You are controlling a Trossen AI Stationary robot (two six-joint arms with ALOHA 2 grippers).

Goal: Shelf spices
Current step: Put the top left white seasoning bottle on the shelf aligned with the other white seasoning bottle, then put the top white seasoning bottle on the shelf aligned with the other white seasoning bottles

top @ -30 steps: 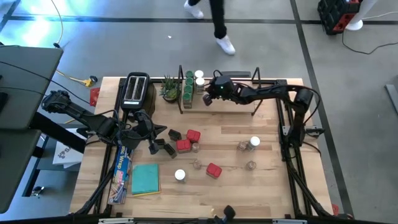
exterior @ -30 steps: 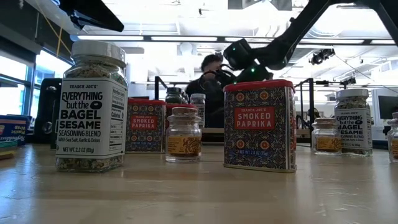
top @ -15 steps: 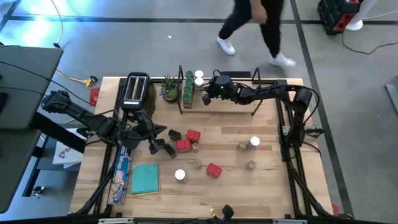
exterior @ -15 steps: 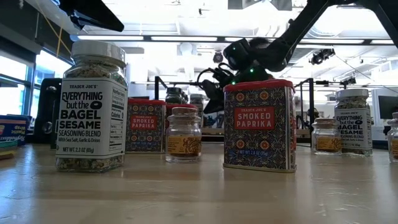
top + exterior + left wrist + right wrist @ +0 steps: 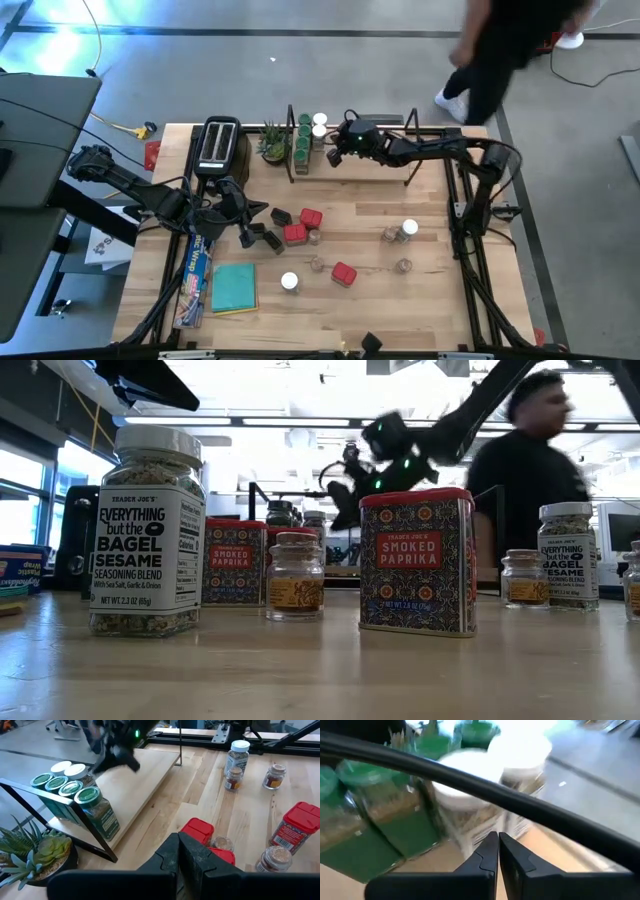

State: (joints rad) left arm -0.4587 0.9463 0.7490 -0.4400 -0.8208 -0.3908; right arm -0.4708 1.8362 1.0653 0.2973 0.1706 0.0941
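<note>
The shelf (image 5: 350, 170) stands at the table's far edge, with several green-lidded jars (image 5: 303, 140) and two white-lidded jars (image 5: 320, 125) on its left end. My right gripper (image 5: 333, 153) hovers shut just right of those jars, above the plank (image 5: 145, 775), holding nothing. More spices stand loose on the table: red tins (image 5: 311, 217), dark tins (image 5: 270, 240), white-lidded jars (image 5: 409, 229) and tiny clear jars (image 5: 318, 264). My left gripper (image 5: 262, 211) waits shut over the table's left middle, beside the dark tins.
A black toaster (image 5: 218, 145) and a potted plant (image 5: 272, 143) stand left of the shelf. A teal pad (image 5: 234, 287) and a wrap box (image 5: 195, 275) lie near the left front. A person (image 5: 510, 50) moves beyond the far right corner.
My right gripper has rolled a little over the shelf beside the jars and stays shut. A person has walked along the table's far edge toward the right.
</note>
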